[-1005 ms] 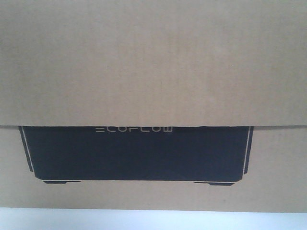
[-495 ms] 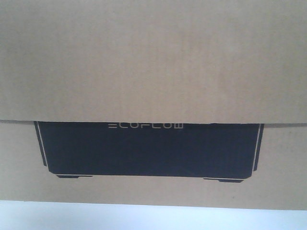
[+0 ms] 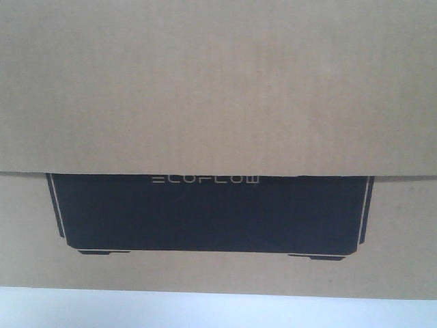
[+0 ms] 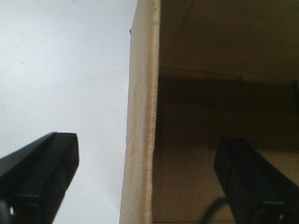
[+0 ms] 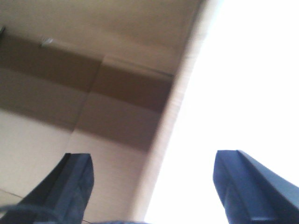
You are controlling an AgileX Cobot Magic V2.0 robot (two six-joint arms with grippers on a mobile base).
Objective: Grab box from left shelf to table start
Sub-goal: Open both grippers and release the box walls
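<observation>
The box (image 3: 218,89) fills nearly the whole front view, its black panel with the ECOFLOW lettering (image 3: 205,180) in the lower half, and a strip of the white table (image 3: 218,313) shows at 6 o'clock under its bottom edge. Against one second ago the panel has moved toward 3 o'clock and a little up; since half a second ago it has hardly moved, so I judge the carrying is over and the box is set down on the table. In each wrist view a cardboard wall stands between two spread fingers: the left claw (image 4: 140,182) and the right claw (image 5: 154,186) are both released wide, astride a wall but not pinching it. The shelf is not visible.
</observation>
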